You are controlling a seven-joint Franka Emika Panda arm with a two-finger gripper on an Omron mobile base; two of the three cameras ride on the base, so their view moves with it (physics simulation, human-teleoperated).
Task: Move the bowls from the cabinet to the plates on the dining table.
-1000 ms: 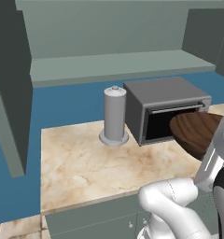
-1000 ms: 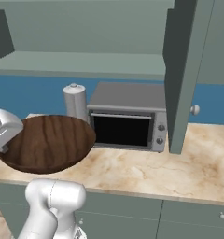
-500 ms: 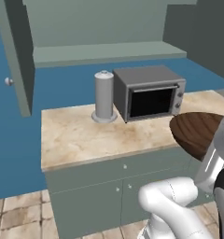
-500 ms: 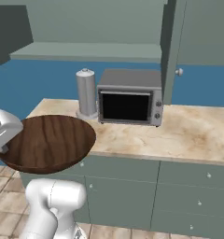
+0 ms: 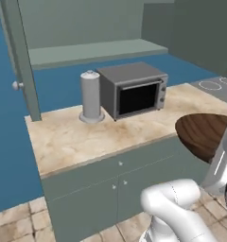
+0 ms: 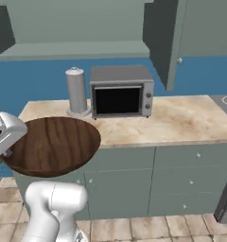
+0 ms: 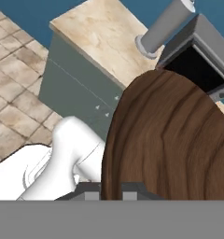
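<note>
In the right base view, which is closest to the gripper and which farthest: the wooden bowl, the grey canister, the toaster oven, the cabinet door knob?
1. Wooden bowl: held in the gripper, at lower left.
2. Grey canister: on the counter behind the bowl.
3. Toaster oven: just right of the canister.
4. Cabinet door knob: farthest, upper right.

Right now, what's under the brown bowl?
Under the bowl are the robot's own white arm and tiled floor, beside the grey-green drawers. The bowl covers whatever lies straight beneath its middle.

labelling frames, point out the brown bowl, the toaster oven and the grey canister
brown bowl [image 6: 51, 144], right base view, middle of its wood-grain inside
toaster oven [image 6: 117, 100], right base view, dark door glass
grey canister [image 5: 90, 97], left base view, upright body
</note>
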